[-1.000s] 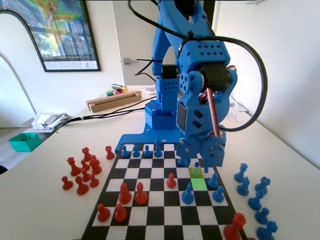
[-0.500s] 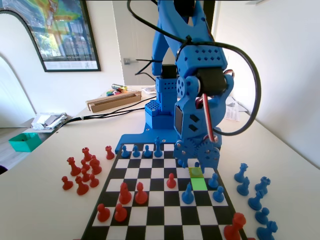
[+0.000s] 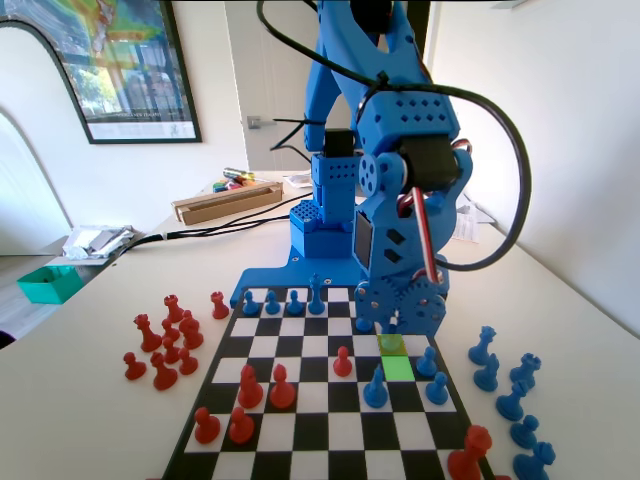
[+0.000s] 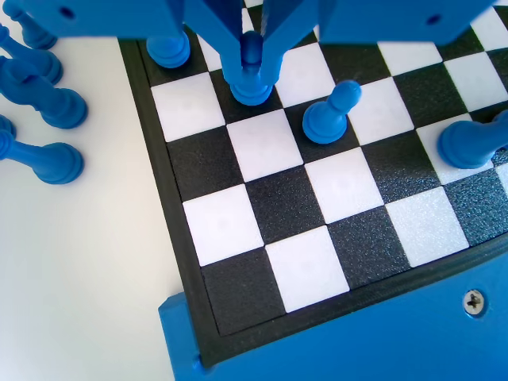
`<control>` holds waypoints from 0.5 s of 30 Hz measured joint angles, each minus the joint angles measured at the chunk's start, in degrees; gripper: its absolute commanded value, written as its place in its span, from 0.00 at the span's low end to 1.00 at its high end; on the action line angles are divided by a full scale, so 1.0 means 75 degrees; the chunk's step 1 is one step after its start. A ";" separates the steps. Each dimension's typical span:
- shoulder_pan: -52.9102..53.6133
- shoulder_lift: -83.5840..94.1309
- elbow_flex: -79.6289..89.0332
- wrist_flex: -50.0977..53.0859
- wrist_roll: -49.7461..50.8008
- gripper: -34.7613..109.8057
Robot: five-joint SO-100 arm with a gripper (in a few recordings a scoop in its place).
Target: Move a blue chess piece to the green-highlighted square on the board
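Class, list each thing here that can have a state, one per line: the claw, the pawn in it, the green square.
claw: shut, jaws pressed to the blue chess piece's head.
blue chess piece: upright, gripped, base apparently on a black square of the board.
green-highlighted square: empty, no piece on it.

Bright, even daylight fills both views, shadows under the pieces stay soft and faint, the white wall [image 3: 560,150] is nearly washed out, and the jaws at the wrist view's top edge are blurred.
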 measured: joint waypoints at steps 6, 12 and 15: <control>0.0047 0.0023 -0.0387 0.0586 0.0035 0.25; 0.0164 0.0023 -0.1090 0.1043 0.0035 0.25; 0.0270 0.0023 -0.1312 0.1090 0.0035 0.25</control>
